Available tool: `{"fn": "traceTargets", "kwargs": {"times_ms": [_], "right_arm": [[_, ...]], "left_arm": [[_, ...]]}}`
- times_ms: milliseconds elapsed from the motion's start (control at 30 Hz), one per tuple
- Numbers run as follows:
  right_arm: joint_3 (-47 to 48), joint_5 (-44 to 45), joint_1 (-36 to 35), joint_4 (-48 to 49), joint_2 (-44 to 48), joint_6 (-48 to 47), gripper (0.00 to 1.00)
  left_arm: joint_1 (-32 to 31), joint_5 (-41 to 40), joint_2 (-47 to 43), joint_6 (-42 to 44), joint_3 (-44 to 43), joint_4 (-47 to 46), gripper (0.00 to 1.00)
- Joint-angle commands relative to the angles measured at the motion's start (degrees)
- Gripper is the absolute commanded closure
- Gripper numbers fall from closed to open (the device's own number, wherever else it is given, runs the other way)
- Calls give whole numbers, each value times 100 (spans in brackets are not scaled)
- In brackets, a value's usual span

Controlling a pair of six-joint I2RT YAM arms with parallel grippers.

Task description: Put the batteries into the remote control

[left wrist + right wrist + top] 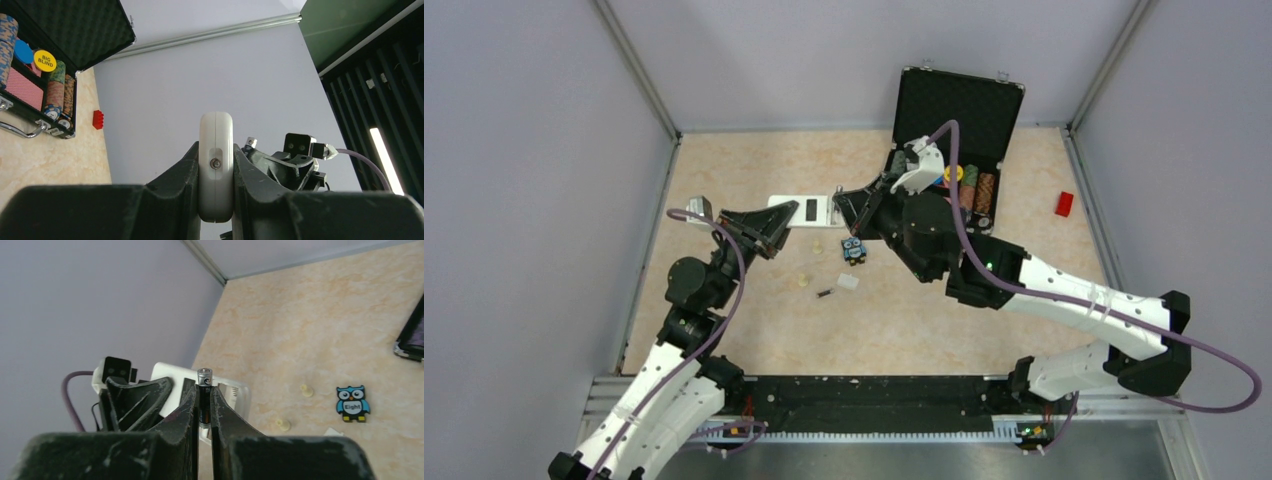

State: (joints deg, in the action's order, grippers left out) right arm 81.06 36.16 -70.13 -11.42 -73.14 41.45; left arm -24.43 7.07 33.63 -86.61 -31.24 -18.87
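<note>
One battery (204, 375) sat pinched in my right gripper (204, 392), just beside the remote control (802, 211), which my left gripper (776, 228) clamped by one end. I judged it needed lining up along the bay (811, 210) before any press.

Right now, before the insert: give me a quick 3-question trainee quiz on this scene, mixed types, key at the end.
1. True or false: the right gripper is open and empty.
2. The left gripper clamps: A the remote control; B the red block; C nothing.
3. How many batteries can you see, and where is each?

Key
1. False: it is shut on a battery, held upright between the fingers.
2. A.
3. Two: one in the right gripper, and the other battery lying loose on the table.
</note>
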Motion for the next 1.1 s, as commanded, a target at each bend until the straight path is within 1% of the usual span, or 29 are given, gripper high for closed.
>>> {"fn": "traceTargets", "kwargs": {"times_ms": [0,100,267,433,700,1067], "right_arm": [[412,662,-80,-531,-266,-321,94],[426,787,-74,-607,-373,-377,94],[393,860,-78,-782,-446,-419,94],[302,910,-74,-971,-444,-418,93],[254,939,-72,-1070,-584,-368,93],[490,905,-74,-1121,-905,-463,92]], "left_arm": [[-18,-172,31,-253,202,-673,100],[-18,-150,152,-332,426,-960,100],[-18,-70,388,-531,1042,-1977,100],[-18,83,641,-739,1350,-2742,100],[-18,68,807,-1011,1554,-3222,100],[-18,28,790,-1060,1640,-3384,100]]}}
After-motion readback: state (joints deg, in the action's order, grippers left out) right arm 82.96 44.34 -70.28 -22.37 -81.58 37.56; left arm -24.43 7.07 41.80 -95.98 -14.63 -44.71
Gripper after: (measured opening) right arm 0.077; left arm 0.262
